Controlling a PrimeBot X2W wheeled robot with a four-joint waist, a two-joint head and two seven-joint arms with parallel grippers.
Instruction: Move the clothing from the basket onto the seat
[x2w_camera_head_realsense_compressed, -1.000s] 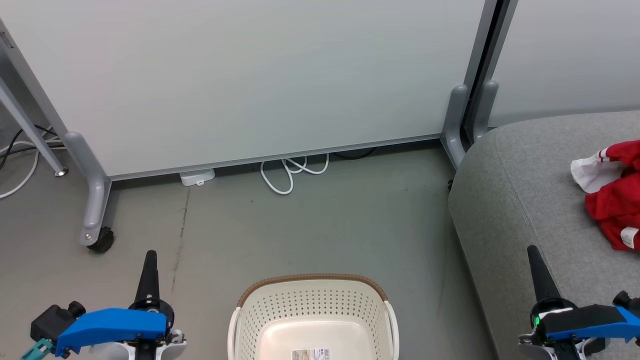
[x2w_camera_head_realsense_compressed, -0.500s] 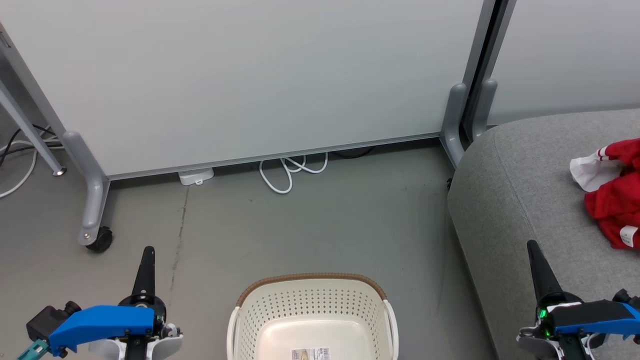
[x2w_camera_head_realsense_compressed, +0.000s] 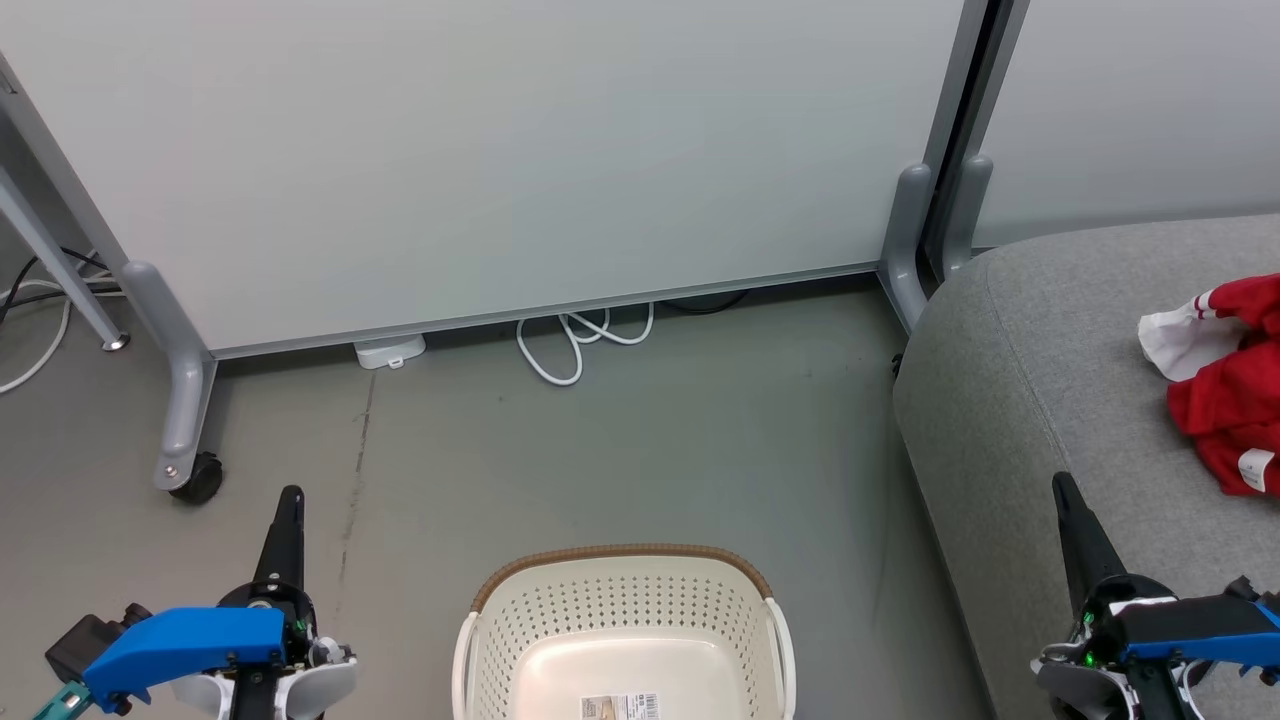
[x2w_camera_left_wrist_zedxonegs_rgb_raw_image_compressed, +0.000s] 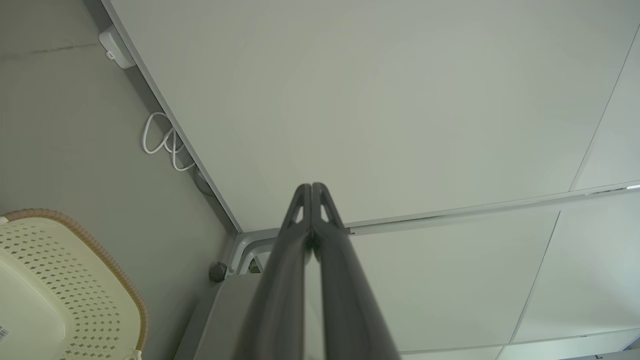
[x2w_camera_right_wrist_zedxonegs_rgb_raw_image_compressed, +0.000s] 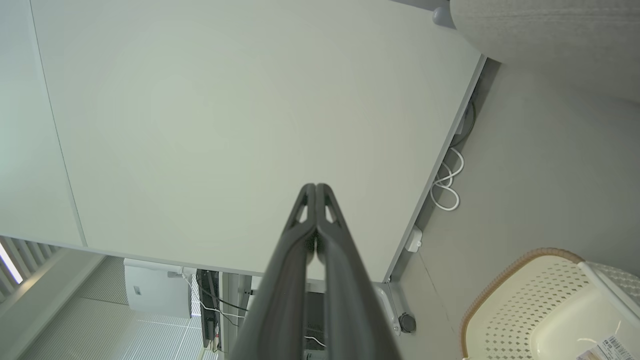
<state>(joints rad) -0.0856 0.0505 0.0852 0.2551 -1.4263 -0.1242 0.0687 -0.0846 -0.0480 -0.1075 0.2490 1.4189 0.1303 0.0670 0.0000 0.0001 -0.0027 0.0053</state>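
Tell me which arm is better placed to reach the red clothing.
Right. The right gripper hangs by the grey fabric seat near the red clothing; the left gripper is past the cream perforated basket.

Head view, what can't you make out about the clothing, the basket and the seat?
Clothing: cut off by the head view's right edge; how many garments, and any lettering, cannot be told.
Basket: near part cut off by the head view's bottom edge; both wrist views crop it too.
Label on the basket floor: too small to read.
Seat: runs past the right and bottom edges; full extent unknown.
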